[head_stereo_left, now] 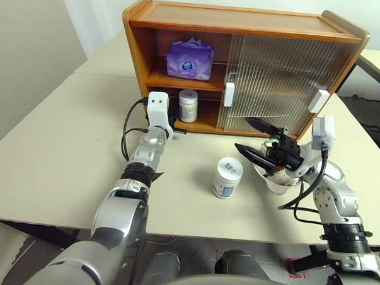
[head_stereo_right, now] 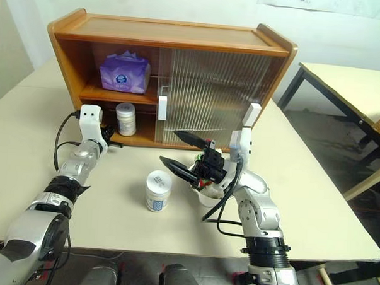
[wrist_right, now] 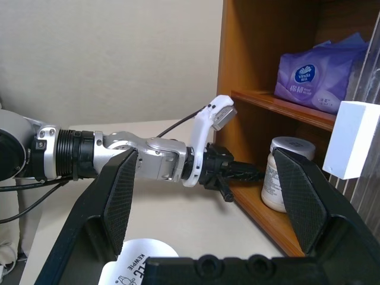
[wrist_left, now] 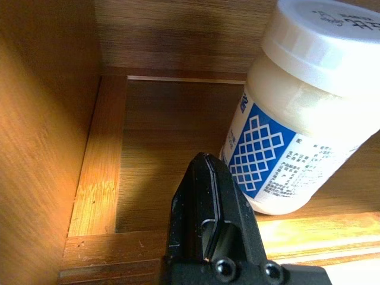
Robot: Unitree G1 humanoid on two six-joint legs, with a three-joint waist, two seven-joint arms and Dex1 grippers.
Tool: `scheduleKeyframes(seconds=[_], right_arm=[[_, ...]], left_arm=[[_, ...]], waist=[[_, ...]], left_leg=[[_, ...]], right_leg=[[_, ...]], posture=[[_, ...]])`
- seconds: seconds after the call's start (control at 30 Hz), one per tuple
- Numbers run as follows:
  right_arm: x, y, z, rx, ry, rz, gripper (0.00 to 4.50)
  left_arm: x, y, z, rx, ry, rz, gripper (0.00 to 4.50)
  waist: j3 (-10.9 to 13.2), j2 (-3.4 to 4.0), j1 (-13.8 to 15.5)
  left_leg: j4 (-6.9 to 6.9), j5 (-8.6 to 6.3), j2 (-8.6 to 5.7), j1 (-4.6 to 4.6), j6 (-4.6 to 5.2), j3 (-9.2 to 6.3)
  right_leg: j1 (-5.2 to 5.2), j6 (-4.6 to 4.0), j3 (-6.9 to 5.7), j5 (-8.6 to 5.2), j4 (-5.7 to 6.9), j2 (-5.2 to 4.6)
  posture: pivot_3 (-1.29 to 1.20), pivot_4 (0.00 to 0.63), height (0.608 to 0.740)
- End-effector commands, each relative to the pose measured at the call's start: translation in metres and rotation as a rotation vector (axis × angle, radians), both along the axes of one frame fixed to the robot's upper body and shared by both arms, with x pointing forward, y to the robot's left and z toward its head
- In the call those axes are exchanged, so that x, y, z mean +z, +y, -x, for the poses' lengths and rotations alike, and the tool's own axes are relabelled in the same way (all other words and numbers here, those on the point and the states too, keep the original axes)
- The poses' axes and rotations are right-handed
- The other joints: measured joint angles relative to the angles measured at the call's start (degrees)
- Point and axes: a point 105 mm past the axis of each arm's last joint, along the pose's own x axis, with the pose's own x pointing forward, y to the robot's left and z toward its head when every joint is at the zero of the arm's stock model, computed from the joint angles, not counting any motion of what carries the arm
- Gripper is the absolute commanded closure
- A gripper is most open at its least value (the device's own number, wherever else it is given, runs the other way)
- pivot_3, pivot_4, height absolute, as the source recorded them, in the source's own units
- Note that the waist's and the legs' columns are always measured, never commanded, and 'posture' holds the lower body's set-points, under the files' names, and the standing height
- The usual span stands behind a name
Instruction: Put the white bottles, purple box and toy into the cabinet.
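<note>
The wooden cabinet (head_stereo_left: 246, 22) stands at the back of the table, its left half open. The purple box (head_stereo_left: 190, 59) lies on the upper shelf. One white bottle (head_stereo_left: 188, 105) stands upright on the lower shelf. My left gripper (head_stereo_left: 178, 130) is shut and empty at that shelf's front edge, close beside this bottle (wrist_left: 297, 119); whether they touch I cannot tell. The other white bottle (head_stereo_left: 227, 177) stands on the table. To its right my right gripper (head_stereo_left: 244, 132) is open and empty, pointing left over a pale bowl (head_stereo_left: 275, 184). The toy is hidden.
Ribbed sliding doors (head_stereo_left: 274, 83) with white handles (head_stereo_left: 229, 94) cover the cabinet's right half. A black cable (head_stereo_left: 126, 136) loops beside my left wrist. Another table (head_stereo_right: 344, 86) stands off to the right. The cream tabletop (head_stereo_left: 63, 149) stretches wide on the left.
</note>
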Motion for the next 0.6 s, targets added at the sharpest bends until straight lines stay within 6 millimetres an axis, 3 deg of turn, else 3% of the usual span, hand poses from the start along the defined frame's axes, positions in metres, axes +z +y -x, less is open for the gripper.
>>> scheduleKeyframes(seconds=[0.03,0.6], right_arm=[[0.000,0.002,0.002,0.003,-0.005,0.010,0.00],[-0.001,0.003,0.001,0.000,-0.003,0.006,0.00]], left_arm=[[0.001,-0.015,-0.001,-0.063,-0.004,-0.008,4.48],[0.002,-0.039,0.000,-0.182,0.000,-0.045,4.48]], waist=[[0.00,0.00,0.12],[0.00,0.00,-0.23]], left_leg=[[0.00,0.00,0.00,-0.01,0.00,0.00],[-0.11,-0.06,-0.03,-0.07,0.02,0.00]], right_leg=[[0.00,0.00,0.00,0.00,0.00,0.00],[-0.05,0.13,0.04,-0.15,-0.04,0.00]], posture=[[-0.13,0.000,0.740],[-0.12,0.000,0.740]])
